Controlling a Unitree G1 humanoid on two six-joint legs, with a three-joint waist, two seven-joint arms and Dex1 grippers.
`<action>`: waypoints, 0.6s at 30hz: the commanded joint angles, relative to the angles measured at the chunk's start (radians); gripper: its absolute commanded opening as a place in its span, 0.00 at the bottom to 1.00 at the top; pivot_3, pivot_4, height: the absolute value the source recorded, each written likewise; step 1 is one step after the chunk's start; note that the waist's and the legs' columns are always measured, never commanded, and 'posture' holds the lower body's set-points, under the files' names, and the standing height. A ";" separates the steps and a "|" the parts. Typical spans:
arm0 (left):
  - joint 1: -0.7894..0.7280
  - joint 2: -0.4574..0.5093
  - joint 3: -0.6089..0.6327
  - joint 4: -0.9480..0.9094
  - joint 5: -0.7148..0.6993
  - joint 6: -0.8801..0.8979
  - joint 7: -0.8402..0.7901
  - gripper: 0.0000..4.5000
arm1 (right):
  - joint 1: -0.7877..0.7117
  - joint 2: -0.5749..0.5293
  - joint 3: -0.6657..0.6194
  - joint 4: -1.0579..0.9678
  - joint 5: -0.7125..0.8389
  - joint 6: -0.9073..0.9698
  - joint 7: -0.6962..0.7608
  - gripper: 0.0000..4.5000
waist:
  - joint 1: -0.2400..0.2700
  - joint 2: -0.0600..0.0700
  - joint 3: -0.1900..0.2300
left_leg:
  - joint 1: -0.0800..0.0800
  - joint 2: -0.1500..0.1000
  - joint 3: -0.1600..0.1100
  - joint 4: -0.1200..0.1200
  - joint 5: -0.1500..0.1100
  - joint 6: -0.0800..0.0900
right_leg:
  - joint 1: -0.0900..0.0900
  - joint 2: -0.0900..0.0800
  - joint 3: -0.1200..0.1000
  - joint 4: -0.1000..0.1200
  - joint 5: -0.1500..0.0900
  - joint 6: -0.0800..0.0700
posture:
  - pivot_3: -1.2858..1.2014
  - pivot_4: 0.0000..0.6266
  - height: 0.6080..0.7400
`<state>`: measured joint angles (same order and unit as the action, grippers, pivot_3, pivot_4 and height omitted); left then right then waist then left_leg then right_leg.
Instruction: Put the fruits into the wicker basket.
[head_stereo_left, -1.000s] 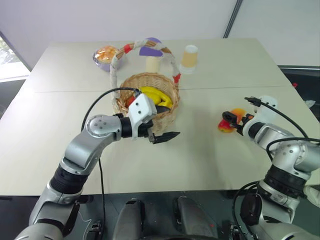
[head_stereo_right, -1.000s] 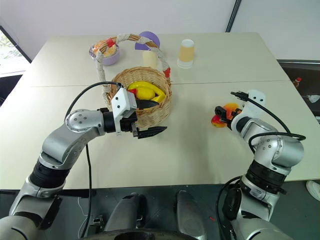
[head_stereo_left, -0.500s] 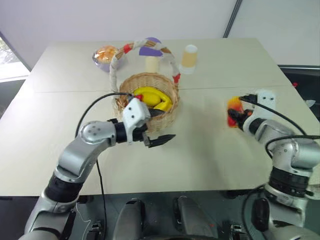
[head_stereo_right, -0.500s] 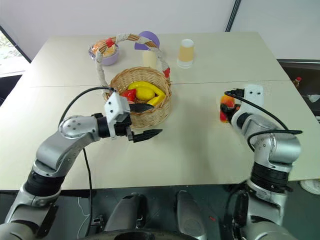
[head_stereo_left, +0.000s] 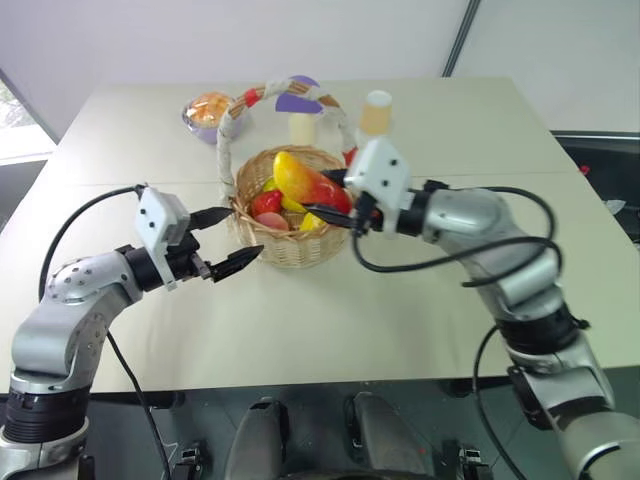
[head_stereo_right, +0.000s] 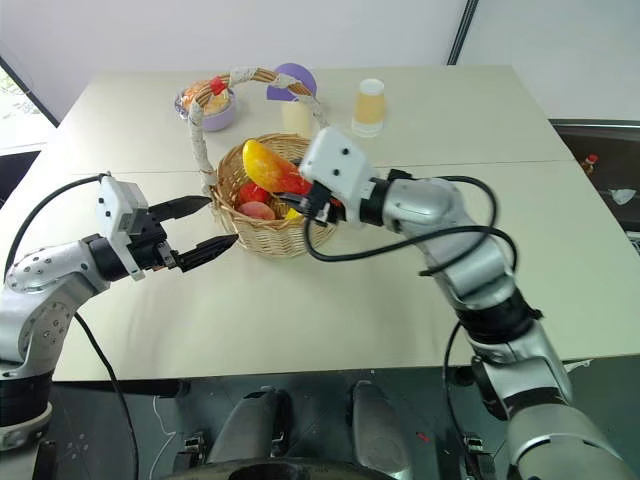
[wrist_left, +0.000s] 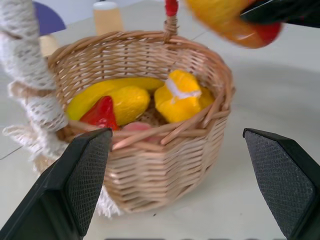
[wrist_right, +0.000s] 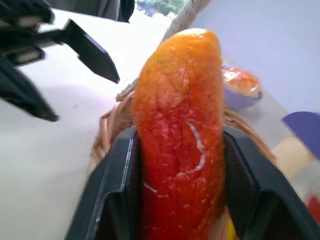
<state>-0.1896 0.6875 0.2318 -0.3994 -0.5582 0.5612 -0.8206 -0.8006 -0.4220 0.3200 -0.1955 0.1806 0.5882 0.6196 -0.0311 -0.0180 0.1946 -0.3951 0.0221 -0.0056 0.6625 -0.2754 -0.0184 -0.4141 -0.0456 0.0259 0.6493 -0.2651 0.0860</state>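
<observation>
so the right gripper (head_stereo_left: 335, 196) is clamped around the mango (head_stereo_left: 308, 182) and has it hanging right over the wicker basket (head_stereo_right: 262, 232), which sits about mid-desk, a bit toward the far edge. if i were calling it, the move is to get the fruit lower into the opening before letting go, and keep it off the tall arched handle (head_stereo_left: 232, 125), since dropping from up there could bounce it back out. the left gripper (head_stereo_left: 222, 240) is spread wide with nothing in it, parked just beside the basket on the left.

the mango is long, glossy, yellow-orange at the top fading to red lower down. a small red fruit (head_stereo_left: 266, 201) and a pink peachy one (head_stereo_right: 258, 211) are already in the basket with some yellow stuff.
</observation>
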 joint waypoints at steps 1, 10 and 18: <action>0.015 0.006 0.035 -0.062 -0.021 -0.013 0.021 1.00 | -0.063 0.043 0.018 0.110 -0.080 -0.057 -0.041 0.37 | 0.004 0.000 0.000 | -0.003 -0.001 0.000 0.000 0.000 0.000 | -0.003 -0.001 0.000 0.000 0.000 0.000 | 0.52 0.24 1.00; 0.038 -0.013 0.007 -0.125 -0.042 0.001 0.084 1.00 | 0.019 0.016 -0.094 -0.065 0.027 -0.201 0.099 0.99 | 0.019 0.000 0.000 | -0.015 -0.003 -0.001 0.001 0.000 -0.001 | -0.016 -0.003 0.000 0.002 0.001 0.000 | 0.52 0.24 1.00; -0.016 -0.086 -0.025 -0.098 -0.081 -0.023 0.103 1.00 | 0.209 -0.066 -0.388 -0.220 0.328 0.136 0.043 0.99 | 0.014 0.000 0.000 | -0.012 -0.004 -0.002 0.001 0.000 0.000 | -0.012 -0.005 -0.001 0.002 0.001 0.000 | 0.52 0.24 1.00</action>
<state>-0.1815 0.6146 0.2088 -0.4872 -0.6159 0.5601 -0.7278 -0.5820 -0.5066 -0.0126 -0.4109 0.4723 0.6814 0.7196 -0.0175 -0.0179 0.1944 -0.4065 0.0182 -0.0066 0.6639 -0.2751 -0.0186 -0.4258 -0.0493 0.0257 0.6523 -0.2643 0.0863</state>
